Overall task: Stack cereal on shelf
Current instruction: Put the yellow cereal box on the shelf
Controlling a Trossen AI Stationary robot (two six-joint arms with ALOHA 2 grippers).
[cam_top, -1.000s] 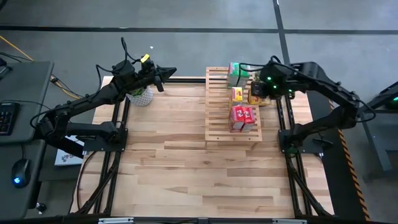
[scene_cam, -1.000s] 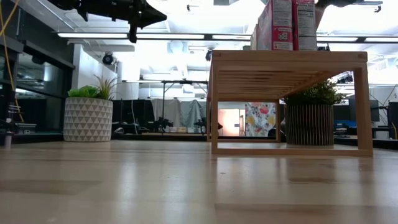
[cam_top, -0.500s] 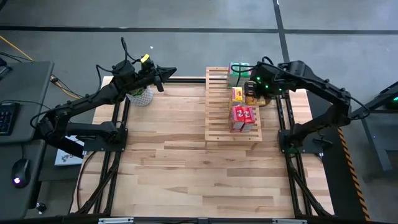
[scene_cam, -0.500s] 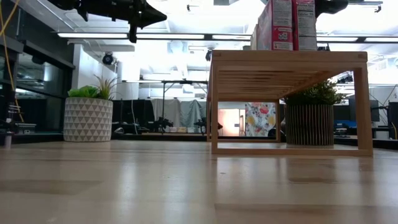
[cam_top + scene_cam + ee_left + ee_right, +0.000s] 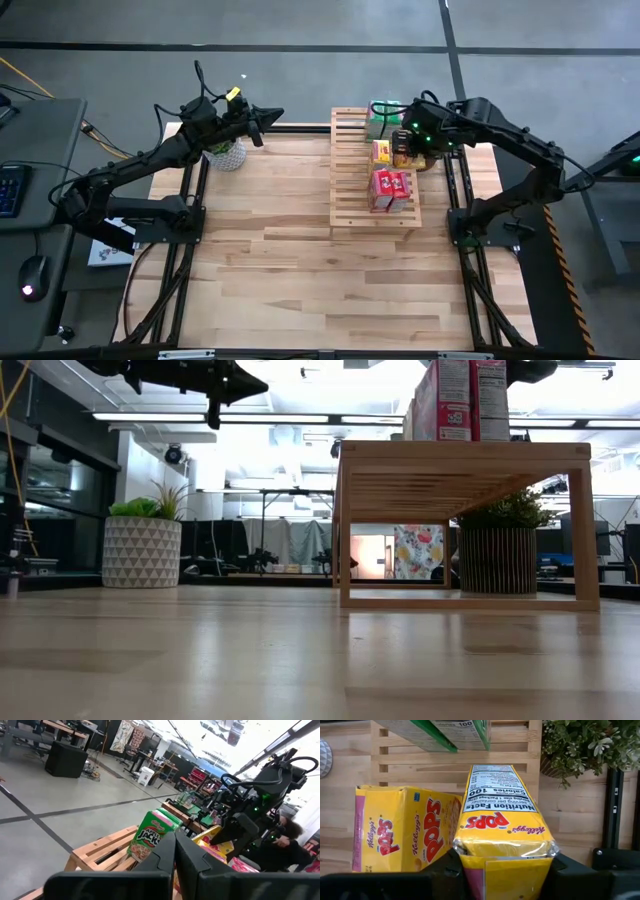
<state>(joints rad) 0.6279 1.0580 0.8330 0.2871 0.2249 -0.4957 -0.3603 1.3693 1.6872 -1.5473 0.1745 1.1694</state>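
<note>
The wooden slatted rack [image 5: 350, 205] stands on the table's far right part. On it are two red boxes [image 5: 390, 188] upright near its middle, a yellow box [image 5: 381, 152] standing upright, also in the right wrist view [image 5: 400, 832], and green boxes [image 5: 378, 120] at the far end. My right gripper [image 5: 405, 148] is shut on a second yellow box [image 5: 502, 820] at the rack's right edge. My left gripper [image 5: 276, 116], shut and empty, hovers high over the table's far edge, left of the rack. My right gripper pinches the yellow box at its end nearest the wrist [image 5: 505, 857], one finger [image 5: 452, 865] on each broad face. The fingers slant down from the table's right, and the box runs on along them over the slats [image 5: 450, 762]. Whether its far end touches the rack I cannot tell.
A white patterned plant pot [image 5: 228, 155] sits at the table's far left below my left arm. A dark ribbed plant pot [image 5: 498, 555] stands just right of the rack, its leaves [image 5: 590, 745] close to the held box. The table's near half is bare wood.
My right gripper has carried the yellow box slightly down and toward the table's left, at the rack's right edge, next to the upright yellow box, then held still. Its arm now covers part of the green boxes in the high view.
</note>
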